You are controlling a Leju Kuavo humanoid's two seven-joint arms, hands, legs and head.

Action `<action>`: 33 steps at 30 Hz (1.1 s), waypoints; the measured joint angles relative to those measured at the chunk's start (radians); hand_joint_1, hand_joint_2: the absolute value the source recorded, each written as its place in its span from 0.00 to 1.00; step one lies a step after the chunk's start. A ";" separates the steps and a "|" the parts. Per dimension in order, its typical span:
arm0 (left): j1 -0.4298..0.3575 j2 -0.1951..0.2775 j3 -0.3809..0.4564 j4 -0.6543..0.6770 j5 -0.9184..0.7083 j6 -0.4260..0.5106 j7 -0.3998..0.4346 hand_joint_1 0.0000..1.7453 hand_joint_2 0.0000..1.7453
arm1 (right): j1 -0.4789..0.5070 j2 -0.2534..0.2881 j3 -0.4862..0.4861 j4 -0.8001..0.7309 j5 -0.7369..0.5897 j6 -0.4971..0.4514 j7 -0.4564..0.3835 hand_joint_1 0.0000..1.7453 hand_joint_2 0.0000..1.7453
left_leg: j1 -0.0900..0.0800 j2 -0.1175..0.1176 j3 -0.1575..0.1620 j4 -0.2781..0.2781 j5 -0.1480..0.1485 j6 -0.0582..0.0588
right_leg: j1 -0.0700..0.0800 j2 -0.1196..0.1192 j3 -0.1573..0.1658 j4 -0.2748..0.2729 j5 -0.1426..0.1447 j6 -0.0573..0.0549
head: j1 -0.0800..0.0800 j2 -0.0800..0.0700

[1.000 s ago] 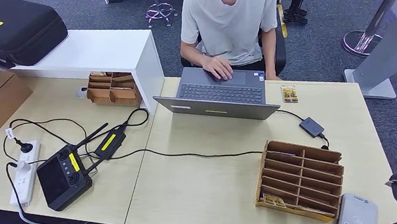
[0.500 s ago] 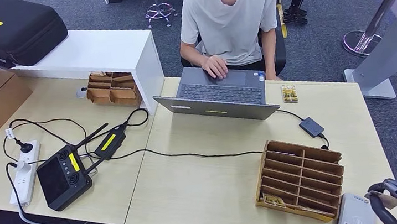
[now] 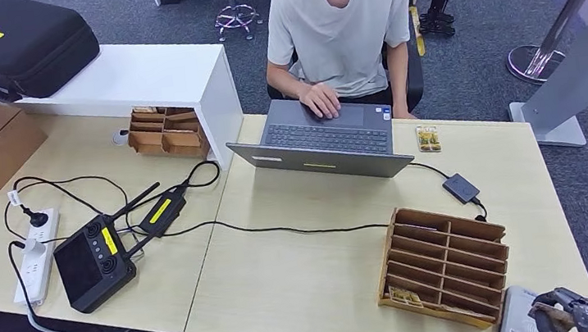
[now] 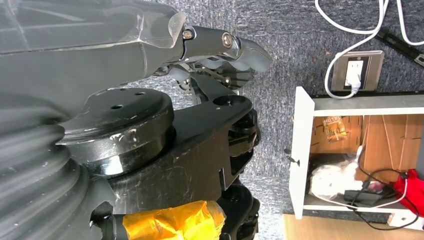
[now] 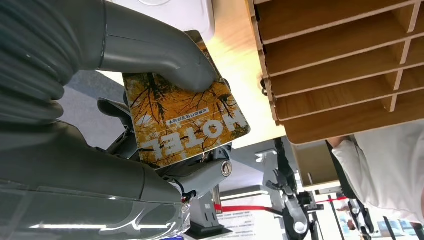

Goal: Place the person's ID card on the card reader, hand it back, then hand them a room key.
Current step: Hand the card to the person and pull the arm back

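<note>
The right hand (image 5: 165, 125) holds an orange card printed HOTEL (image 5: 187, 122), thumb pressed on its face, right at the white card reader (image 3: 525, 315) on the desk's (image 3: 303, 280) near corner, beside the wooden slotted rack (image 3: 441, 266). Across the desk a person (image 3: 341, 21) types on a laptop (image 3: 321, 142). The left hand (image 4: 220, 55) hangs over carpet; it holds nothing.

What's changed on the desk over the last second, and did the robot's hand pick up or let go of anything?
The right hand has moved leftward and lower along the table's near right corner, now over the white card reader. It holds an orange-and-yellow HOTEL card; no grasp or release is visible. The wooden slotted card rack, grey laptop, black handheld controller and seated person stayed put.
</note>
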 joint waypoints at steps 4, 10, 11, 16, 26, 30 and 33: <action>0.000 0.000 0.000 0.000 0.002 0.000 0.000 0.00 1.00 | 0.001 0.002 0.012 0.014 -0.001 -0.009 0.011 1.00 1.00 | 0.000 0.000 0.000 0.000 0.000 0.000 | 0.000 0.000 0.000 0.000 0.000 0.000 | 0.000 0.000; 0.000 0.000 0.000 0.000 0.006 0.000 0.000 0.00 1.00 | 0.001 0.003 0.029 0.044 -0.009 -0.021 0.030 1.00 1.00 | 0.000 0.000 0.000 0.000 0.000 0.000 | 0.000 0.000 0.000 0.000 0.000 0.000 | 0.000 0.000; 0.000 0.000 0.000 0.000 0.007 0.000 0.000 0.00 1.00 | 0.001 0.003 0.032 0.049 -0.014 -0.023 0.034 1.00 1.00 | 0.000 0.000 0.000 0.000 0.000 0.000 | 0.000 0.000 0.000 0.000 0.000 0.000 | 0.000 0.000; 0.000 0.000 0.000 0.000 0.015 0.000 0.000 0.00 1.00 | 0.008 0.003 0.045 0.077 -0.031 -0.028 0.047 1.00 1.00 | 0.000 0.000 0.000 0.000 0.000 0.000 | 0.000 0.000 0.000 0.000 0.000 0.000 | 0.000 0.000; 0.000 0.000 0.000 0.000 0.017 0.000 -0.001 0.00 1.00 | 0.013 0.004 0.062 0.104 -0.034 -0.029 0.048 1.00 1.00 | 0.000 0.001 0.000 0.000 0.000 0.000 | 0.000 0.001 0.000 0.000 0.000 0.000 | 0.000 0.000; 0.000 0.000 0.000 0.000 0.017 0.000 -0.001 0.00 1.00 | 0.013 0.008 0.065 0.111 -0.037 -0.029 0.053 1.00 1.00 | 0.000 0.001 0.000 0.000 0.000 0.000 | 0.000 0.001 0.000 0.000 0.000 0.000 | 0.000 0.000; 0.000 0.001 0.000 0.000 0.017 0.000 0.001 0.00 1.00 | 0.011 0.013 0.068 0.125 -0.042 -0.035 0.062 1.00 1.00 | 0.000 0.001 0.000 0.000 0.000 0.000 | 0.000 0.001 0.000 0.000 0.000 0.000 | 0.000 0.000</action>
